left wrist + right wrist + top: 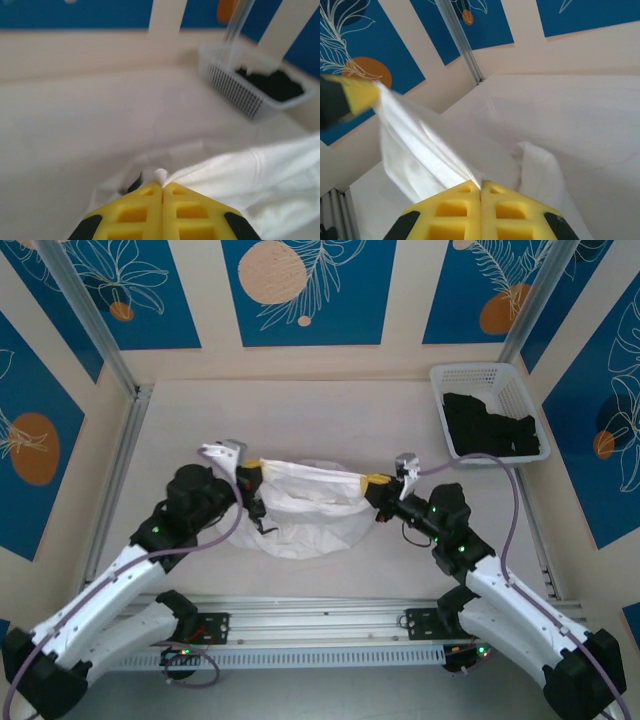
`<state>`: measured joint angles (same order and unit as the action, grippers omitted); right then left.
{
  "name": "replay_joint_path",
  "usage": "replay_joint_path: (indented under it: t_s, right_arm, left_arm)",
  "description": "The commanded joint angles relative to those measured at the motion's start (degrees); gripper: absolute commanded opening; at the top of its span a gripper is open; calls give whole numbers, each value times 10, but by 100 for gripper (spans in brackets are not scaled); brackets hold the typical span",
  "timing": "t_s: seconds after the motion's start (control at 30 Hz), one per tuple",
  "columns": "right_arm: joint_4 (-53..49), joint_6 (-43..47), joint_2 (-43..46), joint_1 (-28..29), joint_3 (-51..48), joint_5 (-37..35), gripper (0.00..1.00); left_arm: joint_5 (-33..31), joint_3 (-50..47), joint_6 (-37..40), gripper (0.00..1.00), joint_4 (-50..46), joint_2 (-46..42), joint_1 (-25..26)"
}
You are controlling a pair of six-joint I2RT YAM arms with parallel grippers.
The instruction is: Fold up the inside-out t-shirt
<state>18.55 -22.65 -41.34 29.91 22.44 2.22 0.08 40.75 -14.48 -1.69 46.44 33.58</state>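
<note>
L pincer [252, 466] & R pincer [377, 481] both clamping shut on the white inside-out t-shirt [305, 502], holding its top edge stretched btwn them, rest sagging onto mid worktop [300, 410]; black garment [490, 425] sitting in basket [478, 370] far right

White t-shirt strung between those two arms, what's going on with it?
Two robot arms are working on folding it. The left fingers are shut on one edge of the white t-shirt and the right fingers are shut on another. That part is stretched between them above the table, while the rest sags in a crumpled heap. No neat fold shows yet. A black garment lies in the white basket at the far right corner.
</note>
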Motion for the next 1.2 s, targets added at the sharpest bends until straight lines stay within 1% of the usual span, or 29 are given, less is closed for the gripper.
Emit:
replay_joint_path:
  t_s: [0.0, 0.07, 0.17, 0.27, 0.4, 0.47, 0.63, 0.73, 0.77, 0.8, 0.83, 0.87, 0.9, 0.93, 1.0, 1.03, 1.07, 1.17]
  right_arm:
    - [40, 3, 16, 10, -53, -68, 2]
    - [50, 0, 4, 19, -68, -69, 6]
    - [28, 19, -25, 40, -59, -67, 16]
    - [-11, 57, -52, 64, -27, -70, 24]
    - [-55, 122, -92, 98, 29, -64, 37]
    - [-67, 146, -123, 113, 55, -53, 44]
    - [-80, 180, -237, 149, 133, -38, 56]
    - [-83, 192, -304, 164, 183, -43, 58]
    - [-84, 195, -321, 167, 197, -44, 57]
    - [-87, 198, -340, 171, 212, -43, 54]
    - [-91, 198, -353, 176, 225, -48, 49]
    - [-93, 198, -362, 179, 234, -56, 39]
    - [-95, 198, -365, 181, 241, -63, 27]
    - [-95, 199, -363, 181, 244, -68, 19]
    - [-89, 196, -346, 177, 243, -73, 7]
    - [-87, 192, -331, 172, 243, -69, 2]
    - [-85, 187, -319, 164, 243, -60, 0]
    - [-90, 165, -283, 128, 264, -19, 0]
  left_arm:
    - [35, -44, -9, 0, 78, -24, -23]
    - [65, -60, -10, 0, 98, -23, -23]
    - [97, -69, -19, 0, 108, -5, -23]
    - [133, -70, -29, 0, 117, 13, -23]
    - [170, -75, -40, 0, 127, 30, -23]
    - [181, -79, -44, 0, 133, 32, -22]
    - [195, -89, -51, 0, 139, 19, -23]
    - [200, -89, -48, 0, 132, 10, -22]
    - [198, -88, -48, 0, 127, 6, -22]
    - [193, -87, -46, 0, 121, 2, -22]
    - [187, -87, -44, 0, 115, -3, -22]
    - [178, -85, -42, 0, 107, -8, -23]
    - [159, -83, -41, 0, 95, -13, -23]
    - [133, -80, -41, 0, 80, -20, -22]
    - [83, -74, -40, 0, 55, -29, -23]
    - [57, -71, -40, 0, 47, -33, -23]
    - [37, -67, -41, 0, 42, -35, -23]
    - [-5, -43, -43, 0, 37, -25, -24]
